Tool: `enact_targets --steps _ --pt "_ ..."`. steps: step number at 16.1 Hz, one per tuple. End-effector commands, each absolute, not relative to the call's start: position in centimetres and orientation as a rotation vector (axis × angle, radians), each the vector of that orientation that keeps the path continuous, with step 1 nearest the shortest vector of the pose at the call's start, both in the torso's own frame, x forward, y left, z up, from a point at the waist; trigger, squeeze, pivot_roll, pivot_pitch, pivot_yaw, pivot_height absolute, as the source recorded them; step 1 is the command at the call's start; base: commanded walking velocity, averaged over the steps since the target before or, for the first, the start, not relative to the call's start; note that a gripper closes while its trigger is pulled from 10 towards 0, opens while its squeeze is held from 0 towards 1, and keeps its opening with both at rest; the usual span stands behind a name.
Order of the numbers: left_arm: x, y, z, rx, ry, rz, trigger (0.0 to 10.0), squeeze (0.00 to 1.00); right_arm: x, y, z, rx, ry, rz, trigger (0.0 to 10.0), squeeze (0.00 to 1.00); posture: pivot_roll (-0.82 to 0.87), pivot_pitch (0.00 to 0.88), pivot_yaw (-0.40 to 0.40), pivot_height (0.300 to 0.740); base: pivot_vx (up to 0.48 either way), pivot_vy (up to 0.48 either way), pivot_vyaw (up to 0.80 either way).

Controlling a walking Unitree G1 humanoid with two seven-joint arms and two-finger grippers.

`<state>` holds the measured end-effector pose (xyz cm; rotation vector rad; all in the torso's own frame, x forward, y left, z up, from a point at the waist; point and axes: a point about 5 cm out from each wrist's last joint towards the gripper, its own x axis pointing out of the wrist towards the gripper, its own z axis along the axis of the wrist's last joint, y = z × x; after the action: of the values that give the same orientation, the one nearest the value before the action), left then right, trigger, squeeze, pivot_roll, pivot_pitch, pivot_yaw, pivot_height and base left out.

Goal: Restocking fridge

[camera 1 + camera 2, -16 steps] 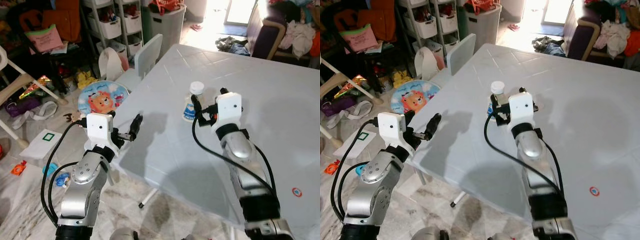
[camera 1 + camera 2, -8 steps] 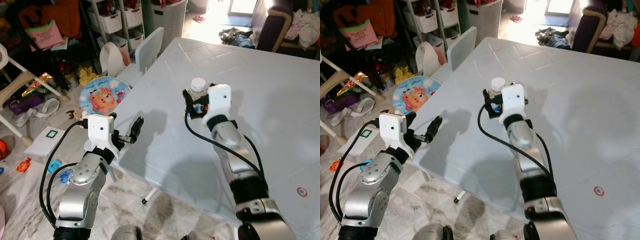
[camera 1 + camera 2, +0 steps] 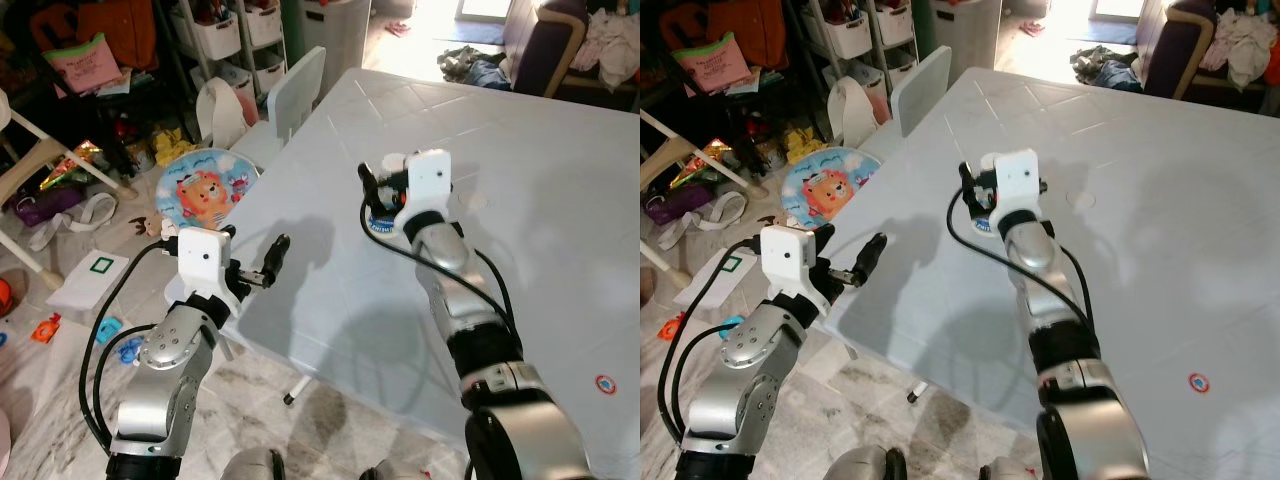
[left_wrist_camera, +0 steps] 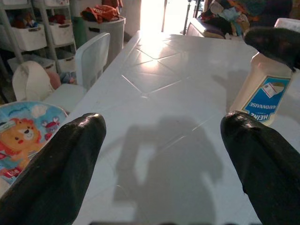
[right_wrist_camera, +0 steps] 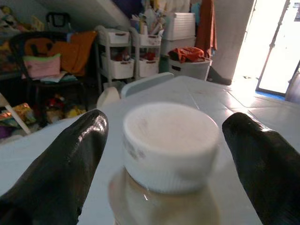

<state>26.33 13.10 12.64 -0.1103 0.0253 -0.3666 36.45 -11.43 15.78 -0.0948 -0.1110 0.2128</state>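
A mayonnaise jar [image 3: 381,221] with a white cap [image 5: 171,143] and a blue label stands upright on the white table [image 3: 560,230], near its left side. My right gripper [image 3: 386,184] is at the jar's top and open, one black finger [image 5: 61,168] on each side of the cap with a gap on both sides. My left gripper [image 3: 268,262] hovers open at the table's near-left edge, well short of the jar [image 4: 262,89], which shows ahead of it in the left wrist view.
A white chair [image 3: 300,95] stands at the table's left side. On the floor to the left lie a round lion-print plate [image 3: 205,190], toys and papers. Shelves with bins [image 3: 225,30] line the back. A small red mark [image 3: 603,382] sits on the table at near right.
My right gripper has moved left and forward to the jar, so its fingers now stand on either side of the cap. The left arm has held its place. The head camera shifted slightly.
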Motion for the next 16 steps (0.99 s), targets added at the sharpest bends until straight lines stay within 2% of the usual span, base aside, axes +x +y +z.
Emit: enact_targets --steps 1,11,16 --pt "26.4 13.19 12.94 -0.095 0.022 -0.366 10.0 0.0 36.76 -11.1 16.15 -0.068 -0.124 0.219 0.0 0.0 0.03 0.066 0.059 0.74 0.0 0.0 0.0" --pt "26.61 13.35 12.49 -0.095 0.046 -0.361 10.0 0.0 37.1 -10.8 15.85 -0.081 -0.129 0.209 0.0 0.0 0.01 0.058 0.066 0.74 0.0 0.0 0.0" --pt "26.78 13.36 12.33 -0.105 0.048 -0.339 10.0 0.0 37.11 -10.97 15.59 -0.076 -0.124 0.207 0.0 0.0 0.02 0.024 0.045 0.74 0.0 0.0 0.0"
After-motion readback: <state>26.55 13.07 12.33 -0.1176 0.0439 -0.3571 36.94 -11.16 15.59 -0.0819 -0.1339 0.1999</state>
